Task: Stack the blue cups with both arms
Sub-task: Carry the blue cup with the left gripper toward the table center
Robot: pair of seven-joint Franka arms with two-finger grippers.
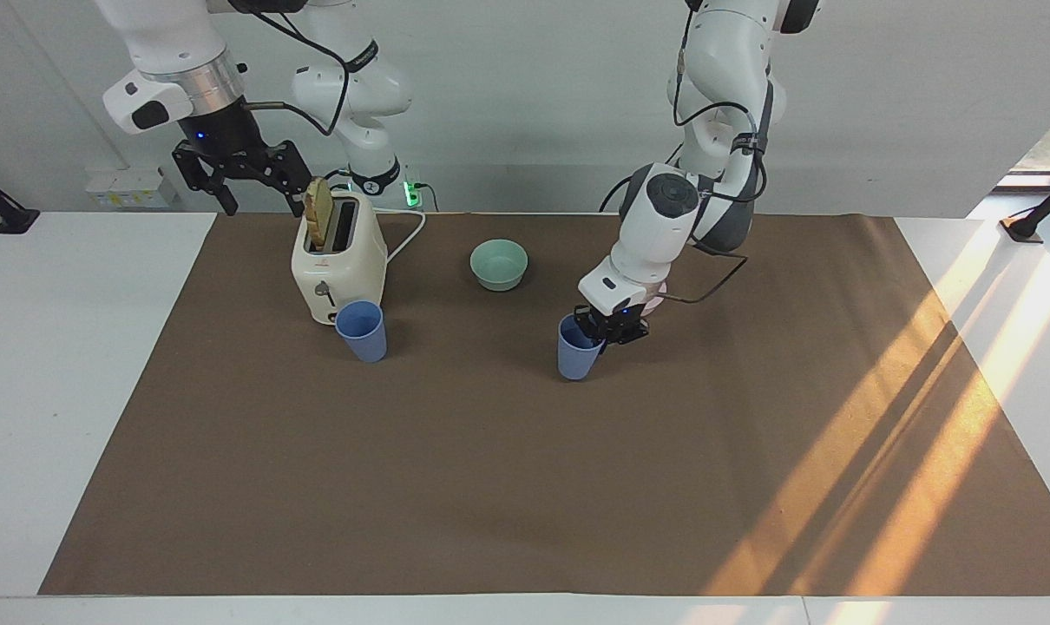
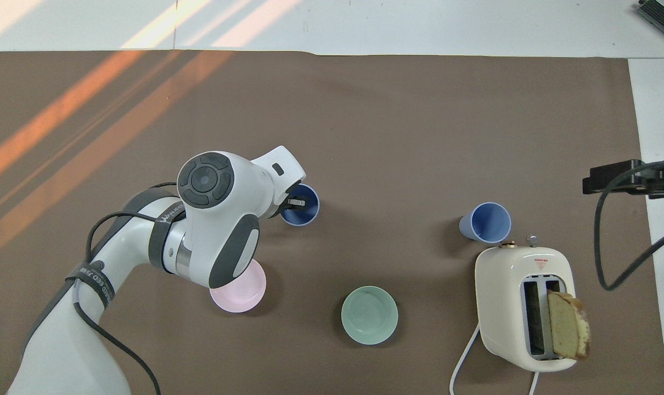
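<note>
The tabletop carries a cream toaster at the right arm's end, and the right tool hangs wide open above and beside it, holding nothing. One blue cup stands just in front of the toaster. The other blue cup is held mid-table, its rim pinched by the closed left tool, near the pink bowl. Both cups are judged light, stiff and smooth-walled; a rim pinch suits them, though a tilt is risked.
</note>
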